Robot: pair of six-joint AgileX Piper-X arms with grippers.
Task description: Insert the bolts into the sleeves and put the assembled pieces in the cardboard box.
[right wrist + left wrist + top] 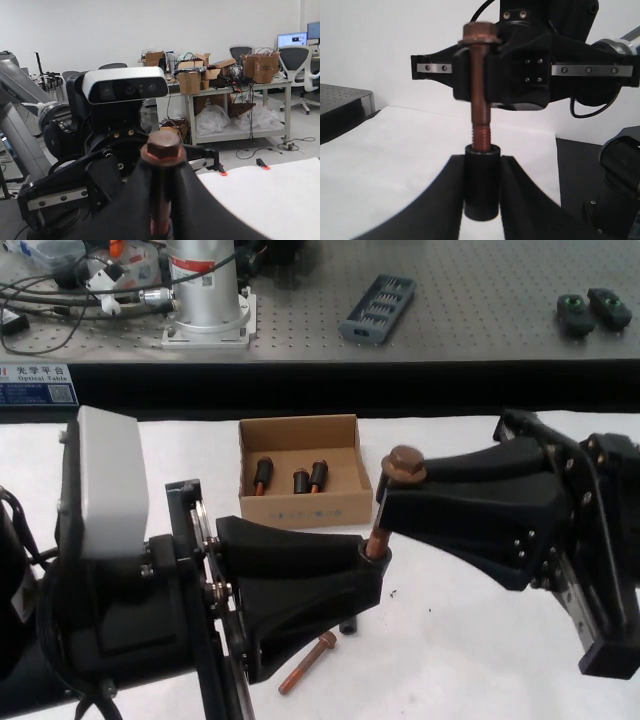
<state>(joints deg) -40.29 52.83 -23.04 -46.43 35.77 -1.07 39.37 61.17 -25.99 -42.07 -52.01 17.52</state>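
Observation:
My left gripper [481,172] is shut on an upright black sleeve [481,187], held above the white table in front of the cardboard box [300,505]. Directly above it, my right gripper [388,498] is shut on a copper bolt [380,525], head up. The bolt's threaded tip [480,140] sits just inside the sleeve's mouth, while most of the shaft stands above it. In the right wrist view the bolt's hex head [161,147] rises between my black fingers [200,205]. Three assembled pieces [300,478] lie in the box.
A loose copper bolt [308,662] lies on the white table near the front, with a small black sleeve [347,624] beside it under the left gripper. Behind the table runs a perforated metal bench [470,300] carrying a metal post, cables and a dark rack.

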